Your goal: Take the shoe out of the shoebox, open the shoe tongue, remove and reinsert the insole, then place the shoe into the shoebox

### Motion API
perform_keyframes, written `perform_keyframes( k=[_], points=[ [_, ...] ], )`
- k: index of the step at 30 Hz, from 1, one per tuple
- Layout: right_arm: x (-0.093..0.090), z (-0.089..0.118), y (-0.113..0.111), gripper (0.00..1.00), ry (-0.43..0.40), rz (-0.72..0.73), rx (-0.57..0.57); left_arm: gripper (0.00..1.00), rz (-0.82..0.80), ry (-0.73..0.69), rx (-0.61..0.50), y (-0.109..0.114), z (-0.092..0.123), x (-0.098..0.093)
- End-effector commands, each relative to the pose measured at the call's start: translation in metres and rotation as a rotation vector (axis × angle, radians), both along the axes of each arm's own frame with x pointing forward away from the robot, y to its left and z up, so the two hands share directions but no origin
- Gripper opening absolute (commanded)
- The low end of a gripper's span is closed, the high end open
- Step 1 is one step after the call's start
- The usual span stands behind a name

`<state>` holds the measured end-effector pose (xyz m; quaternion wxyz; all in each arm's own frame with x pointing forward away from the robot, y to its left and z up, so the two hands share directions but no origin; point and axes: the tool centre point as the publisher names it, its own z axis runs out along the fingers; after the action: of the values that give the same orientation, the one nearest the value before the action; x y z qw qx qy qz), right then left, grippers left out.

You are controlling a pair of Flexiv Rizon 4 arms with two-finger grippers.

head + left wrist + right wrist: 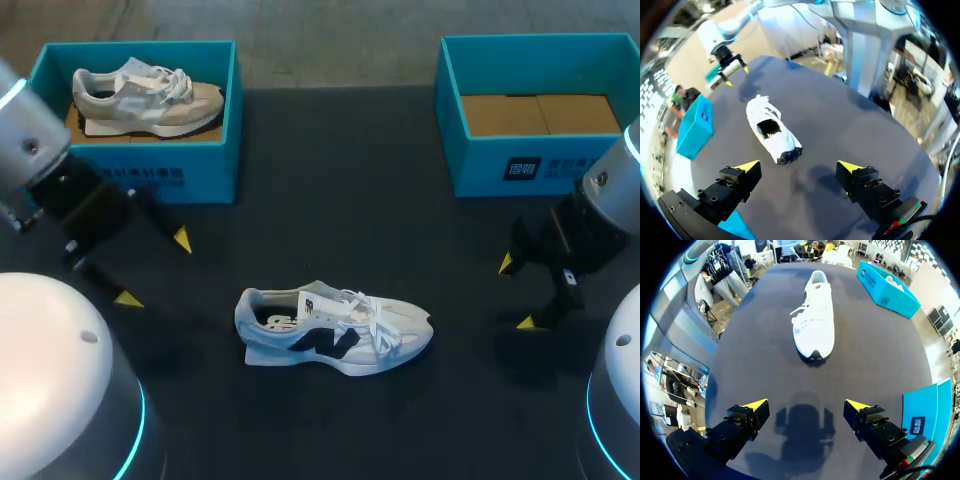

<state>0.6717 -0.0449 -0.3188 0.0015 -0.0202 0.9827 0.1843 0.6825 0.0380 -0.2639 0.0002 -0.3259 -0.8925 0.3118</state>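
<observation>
Honestly, left tool [155, 269] and right tool [515, 292] both hang released; shoe [335, 330] sits loose at lower middle, so a one-sided tug could drag it instead of opening it.

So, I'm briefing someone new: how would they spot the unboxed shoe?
On the black table, look between the left shoebox and the right shoebox, nearer the front edge. The loose shoe stands there alone on the tabletop; unlike the boxed shoe, it bears dark side markings.
</observation>
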Motion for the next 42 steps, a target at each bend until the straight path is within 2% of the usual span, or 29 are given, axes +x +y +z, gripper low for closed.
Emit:
perform_keyframes(
  k=[1, 7, 11, 14, 15, 16, 27, 31, 35, 42],
  points=[
    [-0.001, -0.001, 0.001, 1.00, -0.001, -0.002, -0.003, 1.00, 0.295, 0.280, -0.371, 0.004, -0.016, -0.003],
    [-0.001, -0.001, 0.001, 1.00, -0.001, -0.002, -0.003, 1.00, 0.435, 0.313, -0.473, 0.005, -0.030, -0.003],
    [-0.001, -0.001, 0.001, 1.00, -0.001, -0.002, -0.003, 1.00, 0.513, 0.318, -0.507, 0.008, -0.038, -0.001],
    [-0.001, -0.001, 0.001, 1.00, -0.001, -0.002, -0.003, 1.00, 0.577, 0.325, -0.492, 0.011, -0.042, 0.000],
    [-0.001, -0.001, 0.001, 1.00, -0.001, -0.002, -0.003, 1.00, 0.568, 0.335, -0.455, 0.012, -0.043, 0.001],
    [-0.001, -0.001, 0.001, 1.00, -0.001, -0.002, -0.003, 1.00, 0.562, 0.302, -0.345, 0.011, -0.044, 0.003],
    [-0.001, -0.001, 0.001, 1.00, -0.001, -0.002, -0.003, 1.00, 0.562, 0.302, -0.345, 0.011, -0.044, 0.003],
    [-0.001, -0.001, 0.001, 1.00, -0.001, -0.002, -0.003, 1.00, 0.551, 0.353, -0.406, 0.010, -0.061, 0.004],
    [-0.001, -0.001, 0.001, 1.00, -0.001, -0.002, -0.003, 1.00, 0.474, 0.356, -0.486, 0.012, -0.076, 0.006],
    [-0.001, -0.001, 0.001, 1.00, -0.001, -0.002, -0.003, 1.00, 0.391, 0.342, -0.557, 0.022, -0.097, 0.014]
  ],
)
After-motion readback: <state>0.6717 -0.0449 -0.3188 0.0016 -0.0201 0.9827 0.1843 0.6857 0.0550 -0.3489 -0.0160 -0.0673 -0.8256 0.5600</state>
